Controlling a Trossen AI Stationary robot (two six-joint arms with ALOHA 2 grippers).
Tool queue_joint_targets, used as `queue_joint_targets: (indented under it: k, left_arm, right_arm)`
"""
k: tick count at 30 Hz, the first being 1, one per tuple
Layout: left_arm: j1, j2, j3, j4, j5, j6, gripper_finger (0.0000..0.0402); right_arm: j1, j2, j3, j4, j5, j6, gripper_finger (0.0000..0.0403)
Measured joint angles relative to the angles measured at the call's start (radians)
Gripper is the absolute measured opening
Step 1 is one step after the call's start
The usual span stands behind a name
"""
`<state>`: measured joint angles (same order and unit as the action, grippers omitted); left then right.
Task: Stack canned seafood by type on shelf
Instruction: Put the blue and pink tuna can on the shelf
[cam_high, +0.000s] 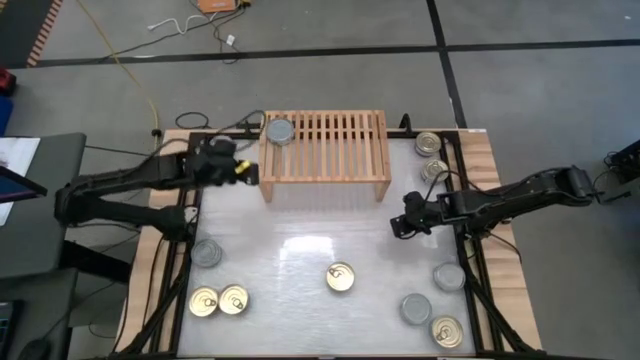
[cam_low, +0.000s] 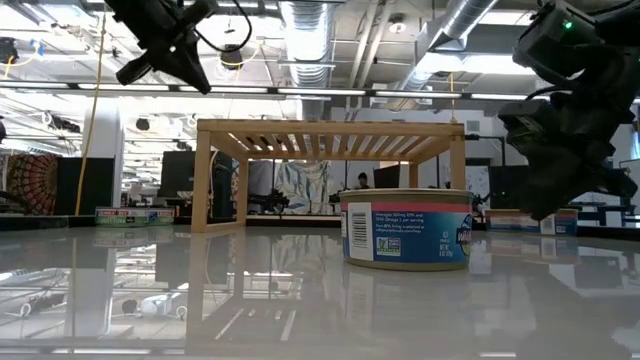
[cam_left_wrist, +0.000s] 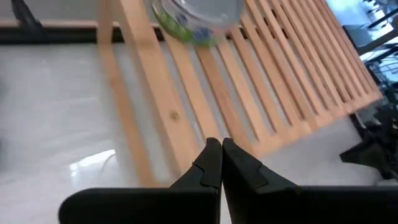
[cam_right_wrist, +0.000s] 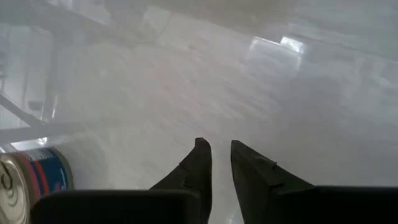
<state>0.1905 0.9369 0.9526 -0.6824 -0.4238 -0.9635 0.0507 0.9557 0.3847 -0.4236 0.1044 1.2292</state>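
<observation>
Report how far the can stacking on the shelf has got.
Done: one silver-topped can sits on the shelf, at its left end. In hand: nothing; the left gripper is shut and empty beside that end, and the right gripper, slightly open, hovers empty over the table right of the shelf. Left: eleven cans on the table, gold-topped like the middle one and silver-topped like one at left.

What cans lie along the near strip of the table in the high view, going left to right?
Silver-top can → gold-top can → gold-top can → gold-top can → silver-top can → gold-top can. One more silver can sits just above those last two; its place overlaps theirs, so it is left out.
</observation>
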Motion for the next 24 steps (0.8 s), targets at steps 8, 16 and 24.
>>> queue_joint_targets:
  k: [8, 16, 24]
  left_arm:
    - [-0.319, 0.116, -0.009, 0.048, -0.266, -0.274, 0.0000]
    - [-0.518, 0.400, -0.009, 0.221, -0.290, -0.522, 0.0000]
    - [-0.580, 0.593, -0.009, 0.380, -0.174, -0.587, 0.0000]
  right_arm:
    - [0.027, -0.048, 0.000, 0.022, -0.012, -0.061, 0.0060]
    - [0.092, -0.031, 0.005, 0.036, -0.012, -0.108, 0.0042]
    - [0.258, 0.064, 0.107, 0.022, 0.045, -0.005, 0.0020]
